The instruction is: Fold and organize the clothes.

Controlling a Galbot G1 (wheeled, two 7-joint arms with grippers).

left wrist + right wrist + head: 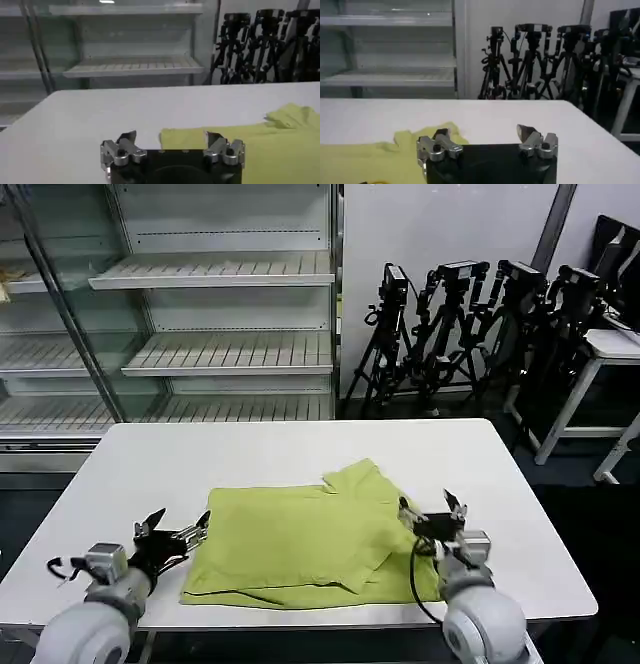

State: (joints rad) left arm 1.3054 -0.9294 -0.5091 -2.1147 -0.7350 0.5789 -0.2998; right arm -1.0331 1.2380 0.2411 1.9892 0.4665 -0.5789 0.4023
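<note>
The clothes are one lime yellow-green T-shirt (pixel 300 539), lying partly folded on the white table (pixel 270 449) with a sleeve flap turned over at its far right. My left gripper (pixel 178 529) hovers at the shirt's left edge, fingers open. In the left wrist view the left gripper (pixel 170 136) stands open, and the shirt's (pixel 250 145) edge shows between the fingertips. My right gripper (pixel 430 512) is open at the shirt's right edge. In the right wrist view the right gripper (pixel 482 132) holds nothing, and the shirt (pixel 370 157) lies off to one side.
Empty white shelving (pixel 215 274) stands behind the table on the left. A cluster of black camera tripods (pixel 470 324) and a second white table (pixel 610 349) stand behind on the right. The table's front edge runs close under the shirt.
</note>
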